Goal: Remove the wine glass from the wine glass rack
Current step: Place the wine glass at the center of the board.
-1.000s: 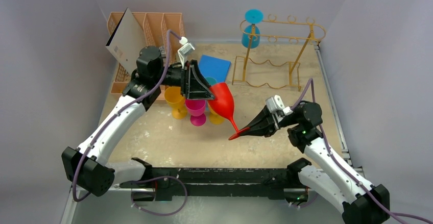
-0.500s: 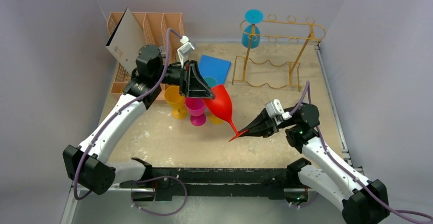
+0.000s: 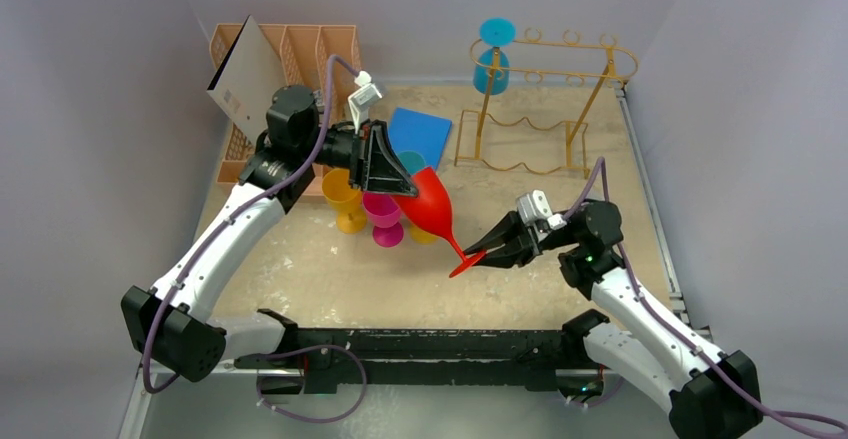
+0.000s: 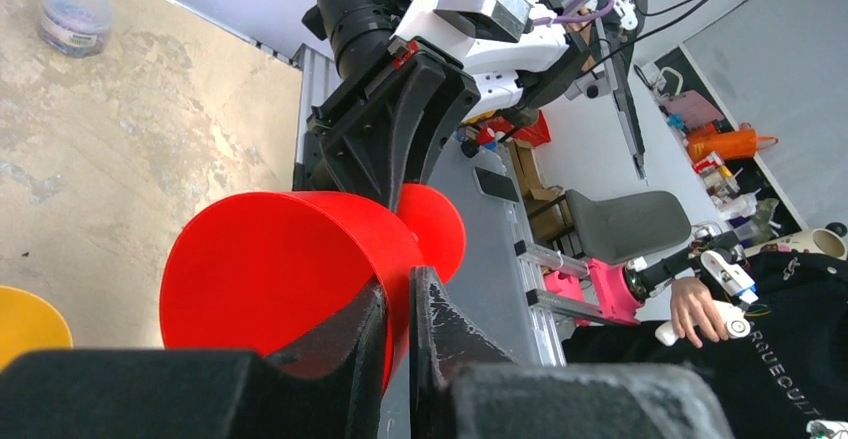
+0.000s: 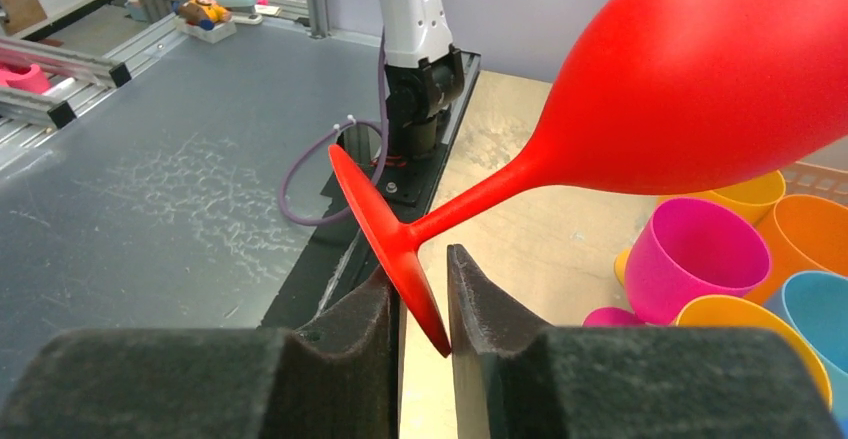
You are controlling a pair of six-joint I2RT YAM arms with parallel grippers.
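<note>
A red wine glass point(image 3: 428, 204) hangs tilted in the air between my two arms, above the table's middle. My left gripper point(image 3: 405, 187) is shut on the rim of its bowl; the wrist view shows the rim point(image 4: 270, 279) pinched between the fingers point(image 4: 400, 289). My right gripper point(image 3: 478, 254) is slightly open, with the glass's round foot point(image 5: 400, 259) standing between its fingers point(image 5: 420, 264). The gold wire wine glass rack point(image 3: 545, 59) stands at the back right. A blue wine glass point(image 3: 492, 69) hangs upside down at its left end.
Yellow point(image 3: 343, 194) and pink point(image 3: 384, 214) cups stand under the left gripper; more cups show in the right wrist view point(image 5: 695, 254). A blue flat square point(image 3: 420, 131) lies behind them. A peach slotted organizer point(image 3: 300, 49) holding a cardboard sheet point(image 3: 245, 79) stands back left.
My right gripper's jaws have parted a little around the red glass's foot. The left arm has shifted slightly with the glass in its hold.
</note>
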